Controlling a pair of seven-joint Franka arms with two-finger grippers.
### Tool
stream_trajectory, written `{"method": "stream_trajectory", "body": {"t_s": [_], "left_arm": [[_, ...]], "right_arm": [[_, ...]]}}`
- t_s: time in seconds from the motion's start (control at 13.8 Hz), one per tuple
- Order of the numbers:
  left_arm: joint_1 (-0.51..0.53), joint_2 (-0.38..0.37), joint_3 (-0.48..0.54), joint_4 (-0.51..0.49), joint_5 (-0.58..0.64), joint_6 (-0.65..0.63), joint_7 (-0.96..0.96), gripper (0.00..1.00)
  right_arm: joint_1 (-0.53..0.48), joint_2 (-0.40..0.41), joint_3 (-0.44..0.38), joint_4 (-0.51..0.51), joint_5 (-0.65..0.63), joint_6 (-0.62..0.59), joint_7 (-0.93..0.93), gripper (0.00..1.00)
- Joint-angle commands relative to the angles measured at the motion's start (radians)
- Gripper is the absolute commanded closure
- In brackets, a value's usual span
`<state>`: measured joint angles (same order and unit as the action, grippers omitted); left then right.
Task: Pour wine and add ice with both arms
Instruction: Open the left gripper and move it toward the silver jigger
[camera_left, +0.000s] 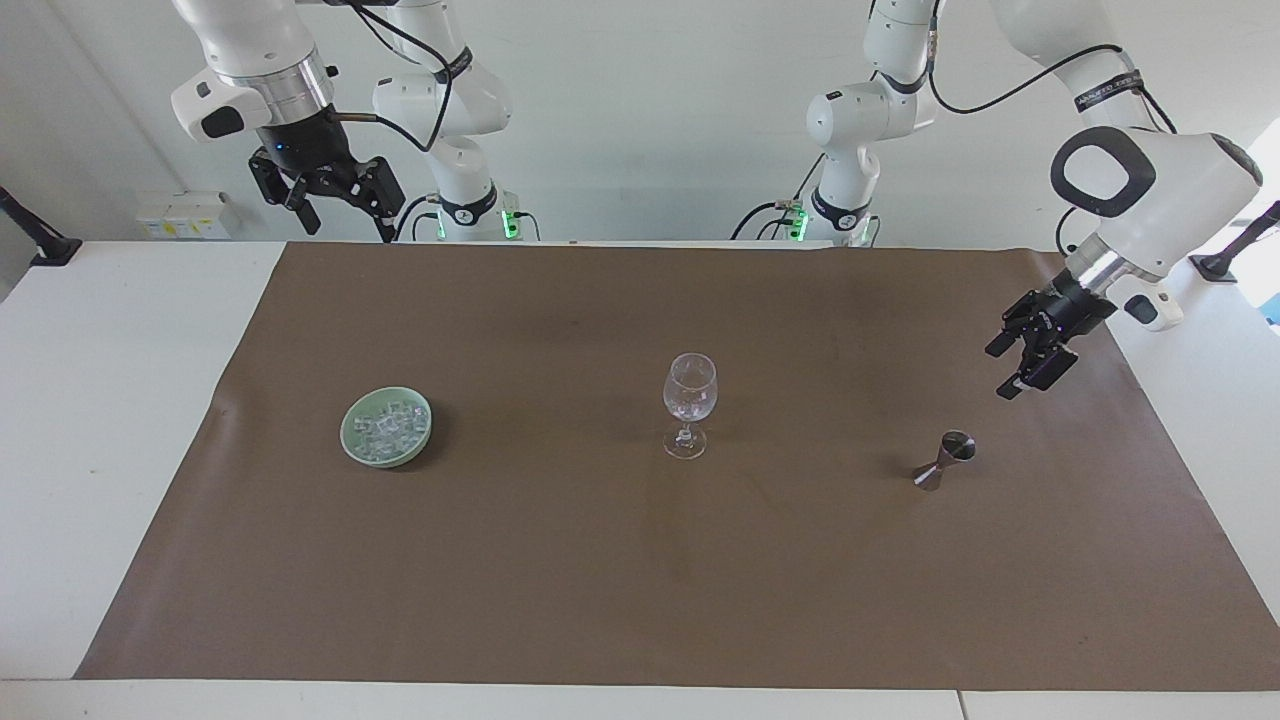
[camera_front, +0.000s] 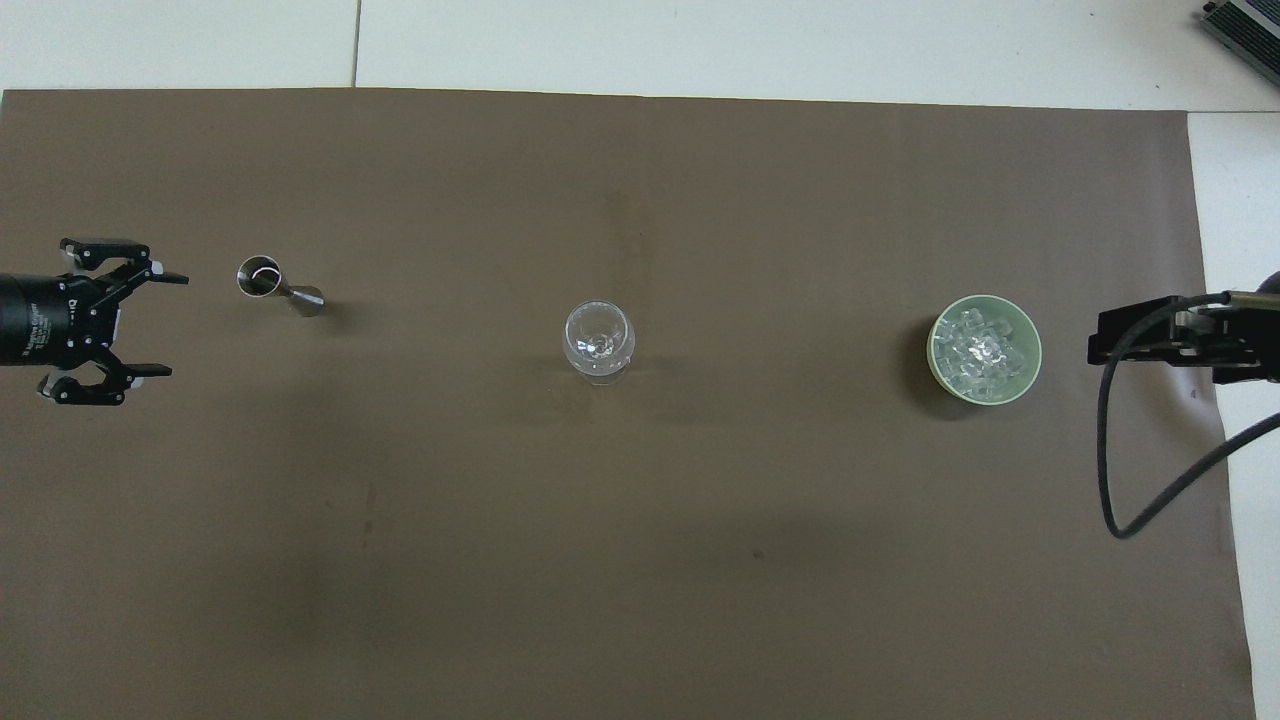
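A clear wine glass (camera_left: 690, 400) (camera_front: 599, 340) stands upright mid-mat. Toward the left arm's end stands a small steel jigger (camera_left: 945, 460) (camera_front: 275, 285); no wine shows, and what the jigger holds cannot be told. Toward the right arm's end, ice (camera_left: 388, 425) (camera_front: 982, 345) is heaped in a pale green dish (camera_left: 352, 445) (camera_front: 1032, 368). My left gripper (camera_left: 1000, 370) (camera_front: 170, 325) hangs open and empty over the mat beside the jigger, apart from it. My right gripper (camera_left: 345, 225) (camera_front: 1098, 342) waits open and empty, raised over the mat's right end.
A brown mat (camera_left: 560, 580) covers most of the white table (camera_left: 110, 400). A black cable (camera_front: 1110, 480) loops down from the right wrist over the mat's edge. Small white boxes (camera_left: 185, 215) sit off the table past the right arm.
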<state>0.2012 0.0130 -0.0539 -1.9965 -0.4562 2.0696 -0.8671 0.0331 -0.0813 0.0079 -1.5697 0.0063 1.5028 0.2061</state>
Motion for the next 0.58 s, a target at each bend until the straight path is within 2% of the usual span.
{"method": "stream_trajectory", "body": {"t_s": [0.0, 0.36, 0.51], "left_arm": [[-0.008, -0.007, 0.0, -0.028, -0.054, 0.018, -0.046, 0.0], [0.004, -0.004, 0.0, -0.038, -0.09, 0.023, -0.082, 0.0], [0.014, -0.004, 0.002, -0.057, -0.142, 0.032, -0.087, 0.0]], "right_arm": [[-0.001, -0.02, 0.003, -0.024, -0.011, 0.013, -0.001, 0.0], [-0.001, -0.02, 0.003, -0.024, -0.011, 0.013, -0.001, 0.0], [-0.001, -0.02, 0.003, -0.026, -0.011, 0.013, -0.001, 0.0]]}}
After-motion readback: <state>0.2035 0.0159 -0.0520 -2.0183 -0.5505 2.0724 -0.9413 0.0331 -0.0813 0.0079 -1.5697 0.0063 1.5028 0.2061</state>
